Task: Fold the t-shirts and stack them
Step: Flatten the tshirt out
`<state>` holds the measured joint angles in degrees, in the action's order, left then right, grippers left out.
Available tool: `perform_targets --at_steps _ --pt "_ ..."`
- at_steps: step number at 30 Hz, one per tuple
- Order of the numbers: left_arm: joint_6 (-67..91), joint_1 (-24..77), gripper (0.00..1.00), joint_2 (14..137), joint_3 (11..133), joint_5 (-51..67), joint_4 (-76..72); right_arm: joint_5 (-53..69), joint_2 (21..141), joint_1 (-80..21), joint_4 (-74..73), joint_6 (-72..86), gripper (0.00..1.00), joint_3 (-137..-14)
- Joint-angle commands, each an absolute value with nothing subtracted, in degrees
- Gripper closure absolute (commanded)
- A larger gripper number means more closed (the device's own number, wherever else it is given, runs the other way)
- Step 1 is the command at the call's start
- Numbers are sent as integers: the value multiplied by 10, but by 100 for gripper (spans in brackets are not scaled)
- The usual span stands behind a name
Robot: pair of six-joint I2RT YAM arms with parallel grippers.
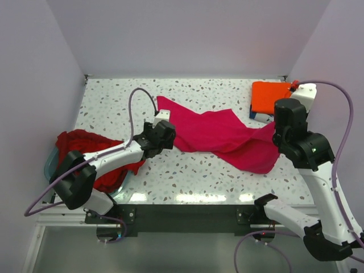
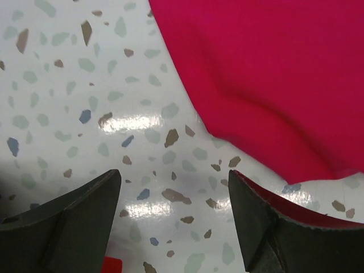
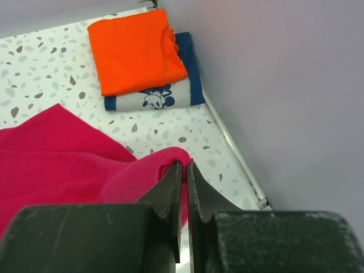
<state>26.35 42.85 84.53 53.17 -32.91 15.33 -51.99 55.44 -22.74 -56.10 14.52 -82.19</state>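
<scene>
Magenta shirt [image 1: 216,139]: one, lying rumpled across the table's centre, from 11 to 4 o'clock. Right gripper [image 3: 183,170] pinched shut on its 3 o'clock edge. Left gripper [image 2: 173,199] has its fingers wide apart over bare tabletop beside the 9 o'clock edge, holding nothing.

Step, as judged: spreading flat before the first fold. The next move calls for a left grip on the hem.

Orange shirt [image 1: 272,96]: folded, atop navy shirt [image 3: 190,74], at 2 o'clock.

Dark red shirts [image 1: 85,148]: heaped in tub [image 1: 50,162], at 9 o'clock.

Speckled terrazzo table [image 1: 187,176]; plain lilac walls [image 1: 187,34].

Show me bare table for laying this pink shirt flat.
Bare: the far strip between back wall and magenta shirt, left of the orange-and-navy stack; and the near-centre patch between shirt and front edge. Crowded: left by the tub of dark red shirts, right where the right gripper pinches the shirt.
</scene>
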Motion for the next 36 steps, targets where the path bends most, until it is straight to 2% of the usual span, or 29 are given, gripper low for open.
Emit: perform_targets --at_steps 1,7,19,27,33,36 --pt "309 441 19 842 497 -287 80 -505 534 -225 -536 164 100 -810" --pt "313 446 16 888 492 -268 49 -481 511 -225 -536 180 100 -780" --pt "312 446 16 985 549 -274 26 -482 502 -225 -536 173 100 -770" --pt "317 447 17 1008 564 -282 9 -483 500 -225 -533 167 100 -764" --pt "307 446 20 1028 584 -287 -18 -481 501 -225 -529 163 100 -761" --pt "296 446 25 1045 598 -287 -32 -479 501 -225 -528 158 100 -758"
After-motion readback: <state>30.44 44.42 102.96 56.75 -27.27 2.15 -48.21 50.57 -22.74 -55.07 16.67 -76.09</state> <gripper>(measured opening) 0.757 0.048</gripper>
